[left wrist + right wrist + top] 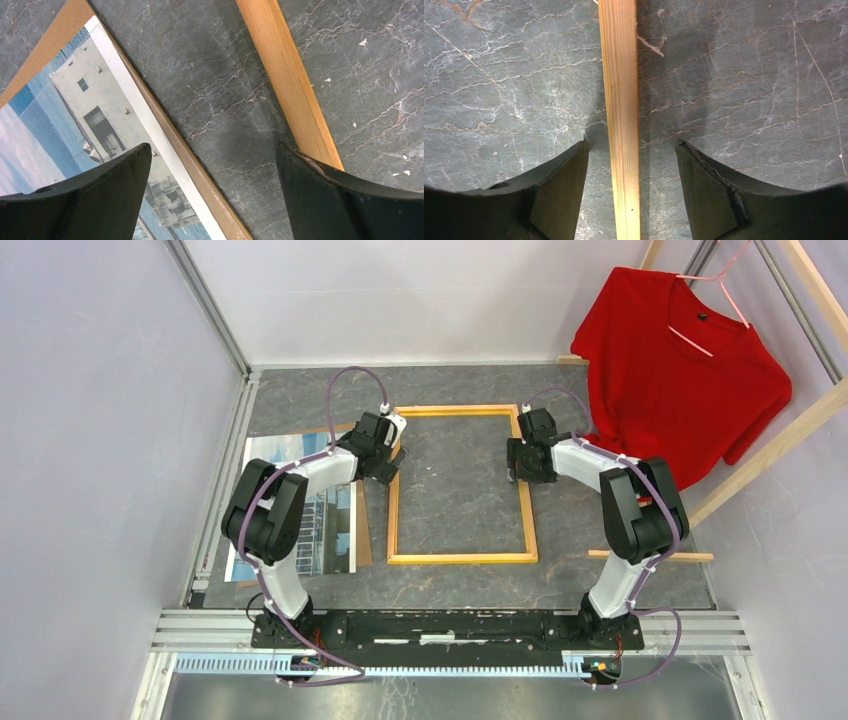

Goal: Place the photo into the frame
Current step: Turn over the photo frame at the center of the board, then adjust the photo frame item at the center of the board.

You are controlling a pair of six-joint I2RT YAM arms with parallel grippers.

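Observation:
The frame [460,559] lies flat in the middle of the table, its light wood side up. The photo [330,520], white buildings on blue sky, lies face up to its left, partly under my left arm. My left gripper [392,465] hangs open over the strip of table between the photo [60,115] and the frame's left bar [290,85], holding nothing. My right gripper [520,465] straddles the frame's right bar [621,100]. It is open, with a gap on each side of the bar.
A brown backing panel [200,170] lies under the photo, its edge showing beside it. A red T-shirt [680,370] hangs on a wooden rack [790,430] at the back right. A wooden foot of the rack lies by the right arm. Walls close in both sides.

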